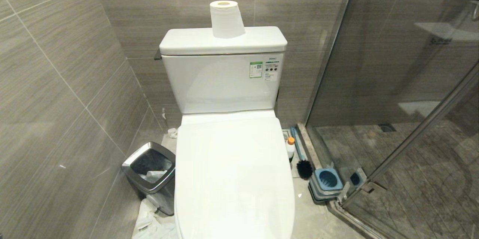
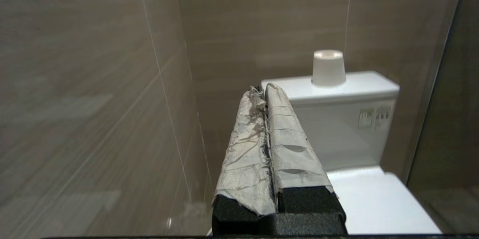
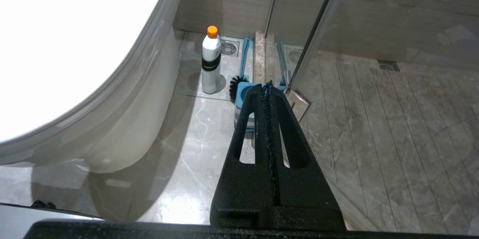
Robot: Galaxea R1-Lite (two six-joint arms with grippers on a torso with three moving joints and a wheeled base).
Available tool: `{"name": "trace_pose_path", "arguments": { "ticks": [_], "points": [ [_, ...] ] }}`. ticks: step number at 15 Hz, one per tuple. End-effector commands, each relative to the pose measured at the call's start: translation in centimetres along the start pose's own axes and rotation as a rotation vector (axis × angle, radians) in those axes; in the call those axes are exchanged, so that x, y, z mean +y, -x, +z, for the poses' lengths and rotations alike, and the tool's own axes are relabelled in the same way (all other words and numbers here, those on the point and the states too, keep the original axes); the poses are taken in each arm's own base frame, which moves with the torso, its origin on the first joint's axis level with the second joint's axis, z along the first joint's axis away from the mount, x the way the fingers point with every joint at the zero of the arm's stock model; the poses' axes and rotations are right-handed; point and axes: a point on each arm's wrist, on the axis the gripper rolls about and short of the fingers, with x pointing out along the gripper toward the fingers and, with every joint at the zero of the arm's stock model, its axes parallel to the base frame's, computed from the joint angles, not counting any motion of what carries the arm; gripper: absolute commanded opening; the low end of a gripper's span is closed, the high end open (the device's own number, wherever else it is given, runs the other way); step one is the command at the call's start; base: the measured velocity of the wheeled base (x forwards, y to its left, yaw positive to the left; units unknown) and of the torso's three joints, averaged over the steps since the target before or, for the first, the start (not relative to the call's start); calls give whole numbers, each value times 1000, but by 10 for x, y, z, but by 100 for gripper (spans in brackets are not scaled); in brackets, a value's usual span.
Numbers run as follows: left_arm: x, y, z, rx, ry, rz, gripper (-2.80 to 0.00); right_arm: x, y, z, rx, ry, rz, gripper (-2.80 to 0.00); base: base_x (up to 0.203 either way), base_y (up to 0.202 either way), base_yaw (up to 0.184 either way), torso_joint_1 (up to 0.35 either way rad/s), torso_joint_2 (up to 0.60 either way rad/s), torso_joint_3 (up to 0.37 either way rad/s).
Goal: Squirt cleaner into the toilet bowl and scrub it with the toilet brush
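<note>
Toilet bowl (image 1: 234, 179) sits dead centre with lid down, tank behind it against the far wall, toilet-paper roll (image 1: 226, 19) upright on the tank top.

Cleaner (image 1: 290, 147) stands upright on the floor just right of the bowl, orange cap up, near the far wall. Right wrist view shows it (image 3: 211, 61) clearly: white bottle, dark band round the middle, apart from the bowl's side.

Toilet brush (image 1: 301, 158) lies on the floor just right of the cleaner, blue handle running toward the far wall, black bristle head at the near end. Head sits next to the blue-grey brush holder (image 1: 327, 182), which is right of it by the shower glass; can't tell whether bristles touch the holder, probably just beside. Brush is out of the holder.

Waste bin (image 1: 151, 175) on the floor left of the bowl, paper inside, more crumpled paper on the floor near it.

Left end effector (image 2: 265, 91): clenched, paper-wrapped fingers pressed together, nothing between them, raised and pointing toward the tank from the left side. Not in the head view.

Right end effector (image 3: 266, 87): clenched, empty, black fingers closed tip to tip, aimed down at the floor toward the brush holder. Not in the head view either.
</note>
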Motion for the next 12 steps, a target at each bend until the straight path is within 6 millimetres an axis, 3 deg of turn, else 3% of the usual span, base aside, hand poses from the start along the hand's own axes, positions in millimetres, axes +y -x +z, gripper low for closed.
{"name": "trace_pose_path", "arguments": {
  "ticks": [1, 5, 8, 12],
  "points": [
    [-1, 14, -2, -84, -13, 4, -280, 0, 0, 0, 2, 1, 2, -280, 0, 0, 0, 0, 0, 0],
    [6, 41, -18, -97, -24, 11, -280, 0, 0, 0, 0, 0, 1, -280, 0, 0, 0, 0, 0, 0],
    [6, 80, -44, -73, -60, 1, -280, 0, 0, 0, 1, 1, 1, -280, 0, 0, 0, 0, 0, 0],
    [7, 88, -44, -64, -58, 26, -280, 0, 0, 0, 1, 0, 1, -280, 0, 0, 0, 0, 0, 0]
  ]
}}
